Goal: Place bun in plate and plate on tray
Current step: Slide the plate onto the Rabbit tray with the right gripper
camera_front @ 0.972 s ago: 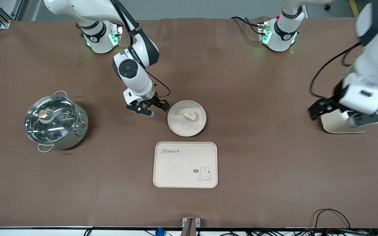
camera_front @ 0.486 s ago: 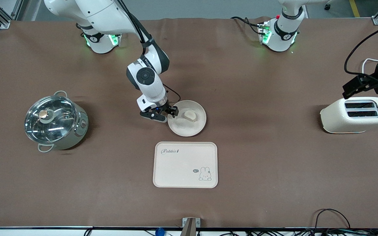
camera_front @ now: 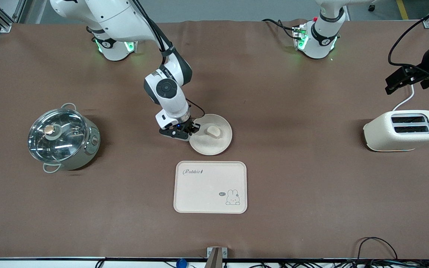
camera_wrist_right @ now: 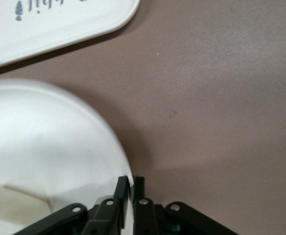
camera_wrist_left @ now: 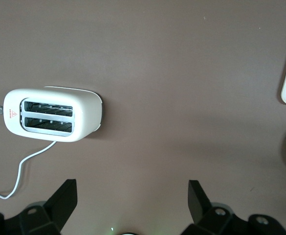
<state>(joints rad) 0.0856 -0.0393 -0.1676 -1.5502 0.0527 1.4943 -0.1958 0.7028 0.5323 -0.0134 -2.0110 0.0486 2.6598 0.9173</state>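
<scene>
The round cream plate [camera_front: 218, 143] lies mid-table with the pale bun [camera_front: 213, 131] on it. The tray [camera_front: 210, 187], with "Rabbit" script and a bunny drawing, lies just nearer the front camera than the plate. My right gripper [camera_front: 193, 128] is shut on the plate's rim at the edge toward the right arm's end. In the right wrist view the fingers [camera_wrist_right: 132, 188] pinch the rim of the plate [camera_wrist_right: 50, 142], and the tray's corner [camera_wrist_right: 45, 29] shows past it. My left gripper [camera_front: 404, 79] is open and empty [camera_wrist_left: 132, 196], up over the table by the toaster.
A cream toaster [camera_front: 402, 130] with a white cord stands at the left arm's end, and also shows in the left wrist view [camera_wrist_left: 52, 115]. A steel pot with a glass lid [camera_front: 62, 137] stands at the right arm's end.
My right gripper moved onto the plate's rim and shut on it, and the plate shifted slightly toward it. My left arm rose off the toaster and drew back toward its base.
</scene>
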